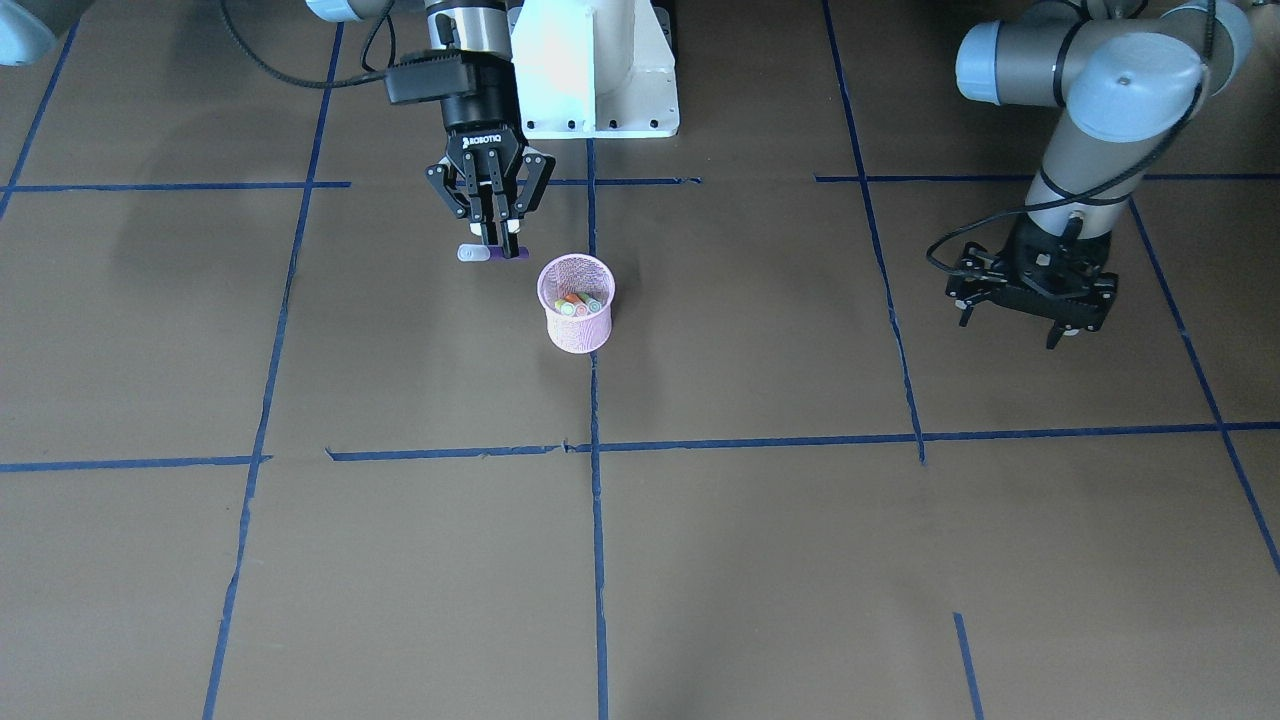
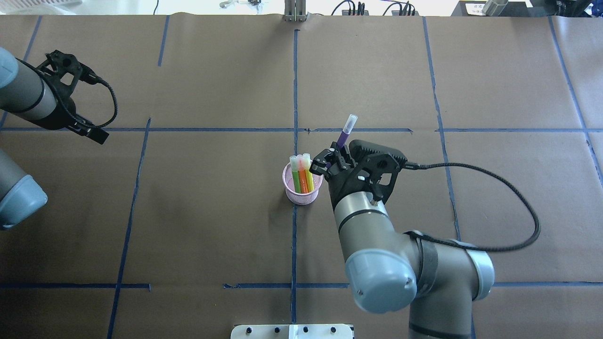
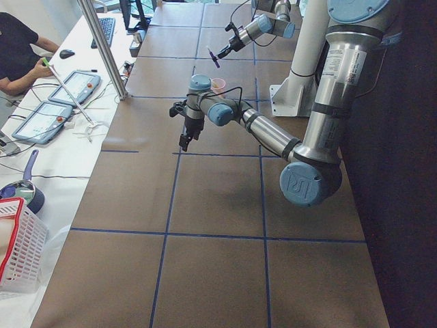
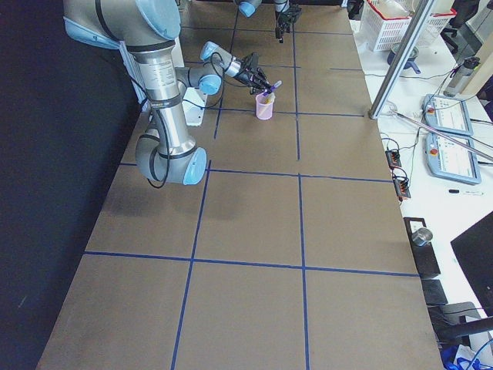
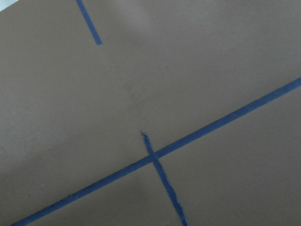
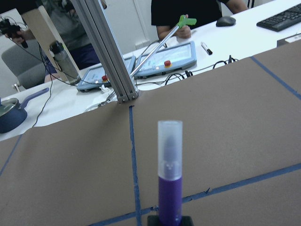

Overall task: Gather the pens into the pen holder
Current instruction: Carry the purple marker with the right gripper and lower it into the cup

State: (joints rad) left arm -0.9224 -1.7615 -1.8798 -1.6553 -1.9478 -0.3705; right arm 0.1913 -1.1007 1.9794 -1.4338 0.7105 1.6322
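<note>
The pink mesh pen holder [image 2: 302,190] stands upright near the table's middle and also shows in the front view [image 1: 576,310]. A green pen [image 2: 296,176], an orange pen [image 2: 303,176] and a yellowish one stand in it. My right gripper [image 2: 332,159] is shut on the purple pen [image 2: 345,132], which is held tilted in the air just beside the holder, with its whitish cap pointing away from me. The pen shows in the right wrist view [image 6: 169,188]. My left gripper [image 1: 1010,333] is open and empty, far off on my left side.
Brown paper with blue tape lines [image 2: 294,84] covers the table. The right arm's cable [image 2: 494,188] loops over the table on my right. Beyond the far edge are a metal post [image 6: 110,52], tablets, a keyboard and seated people.
</note>
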